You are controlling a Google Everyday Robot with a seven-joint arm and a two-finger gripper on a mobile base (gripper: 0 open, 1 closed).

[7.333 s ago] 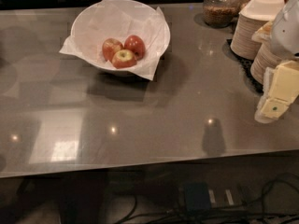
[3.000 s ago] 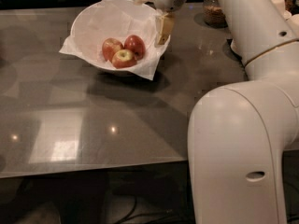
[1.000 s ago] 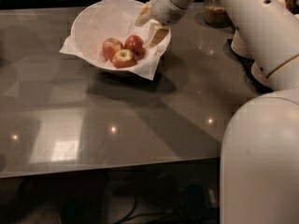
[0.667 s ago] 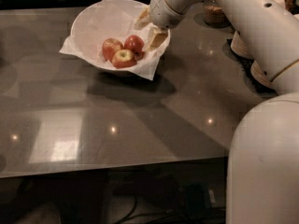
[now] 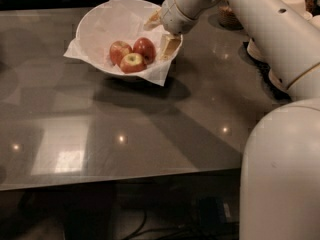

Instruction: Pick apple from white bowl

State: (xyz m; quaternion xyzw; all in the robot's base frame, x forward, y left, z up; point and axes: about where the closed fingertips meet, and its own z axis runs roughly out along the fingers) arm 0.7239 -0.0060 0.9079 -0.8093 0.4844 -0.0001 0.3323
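The white arm (image 5: 260, 19) reaches in from the right across the top of the view, and its bulky lower segment (image 5: 280, 174) fills the bottom right corner. At its end, top centre, the gripper (image 5: 161, 34) angles down and to the left, and its two tan fingers (image 5: 169, 45) seem to be spread apart.

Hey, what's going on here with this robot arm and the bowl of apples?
The robot's white arm reaches over the grey table. Its gripper hangs at the right rim of the large white paper-lined bowl, jaws apart and holding nothing. The small, glossy, deep red apple lies in the bowl just left of the gripper, next to a paler red apple and a yellow-green-topped apple. Nothing has been picked up yet.
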